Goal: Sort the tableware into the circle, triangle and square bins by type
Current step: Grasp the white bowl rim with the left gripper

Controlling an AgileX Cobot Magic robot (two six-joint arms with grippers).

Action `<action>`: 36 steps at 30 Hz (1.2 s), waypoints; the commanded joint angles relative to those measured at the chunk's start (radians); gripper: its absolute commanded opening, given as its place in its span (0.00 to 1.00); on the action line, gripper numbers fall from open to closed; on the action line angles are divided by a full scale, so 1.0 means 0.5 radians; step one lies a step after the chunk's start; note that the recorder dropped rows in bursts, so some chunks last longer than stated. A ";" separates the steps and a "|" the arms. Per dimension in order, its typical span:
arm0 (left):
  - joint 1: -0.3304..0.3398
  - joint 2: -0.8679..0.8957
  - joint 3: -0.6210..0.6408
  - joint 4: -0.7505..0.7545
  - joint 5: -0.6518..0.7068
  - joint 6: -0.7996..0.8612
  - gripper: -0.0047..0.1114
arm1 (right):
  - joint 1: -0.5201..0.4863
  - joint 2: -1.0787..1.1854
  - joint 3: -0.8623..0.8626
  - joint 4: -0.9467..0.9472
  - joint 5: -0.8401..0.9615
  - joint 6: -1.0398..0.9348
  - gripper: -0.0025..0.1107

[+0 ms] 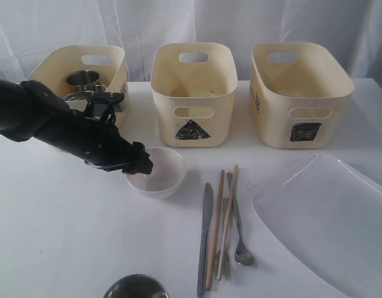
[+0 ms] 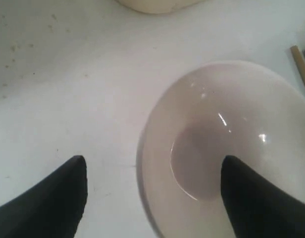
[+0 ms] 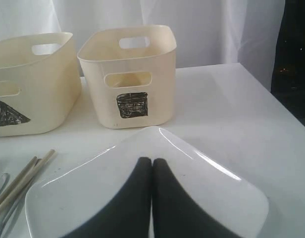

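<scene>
The small white bowl point(image 1: 166, 171) stands on the table in front of the triangle bin point(image 1: 193, 93). My left gripper point(image 1: 140, 165) is open and straddles its left rim. In the left wrist view the bowl point(image 2: 227, 109) has one finger over its inside and the other finger outside, above the table, with the gripper point(image 2: 155, 159) not touching it. My right gripper point(image 3: 152, 161) is shut and empty above the large white plate point(image 3: 217, 193). The circle bin point(image 1: 79, 68) at far left holds a steel mug point(image 1: 84, 79). The square bin point(image 1: 299, 93) is at the right.
Knife point(image 1: 205, 236), chopsticks point(image 1: 221, 223), fork point(image 1: 225, 245) and spoon point(image 1: 242, 251) lie side by side between the bowl and the plate point(image 1: 327, 217). A steel bowl point(image 1: 136, 287) sits at the front edge. A white curtain hangs behind the bins.
</scene>
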 commanded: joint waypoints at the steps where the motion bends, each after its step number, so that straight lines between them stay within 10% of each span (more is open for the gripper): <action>1: -0.017 0.045 -0.002 -0.013 0.008 -0.020 0.70 | 0.015 -0.012 0.012 -0.013 -0.017 -0.004 0.02; 24: -0.025 0.103 -0.002 -0.031 -0.101 -0.037 0.63 | 0.015 -0.012 0.012 -0.013 -0.017 -0.004 0.02; 36: -0.025 0.099 -0.002 0.020 -0.118 -0.048 0.04 | 0.015 -0.012 0.012 -0.013 -0.017 -0.004 0.02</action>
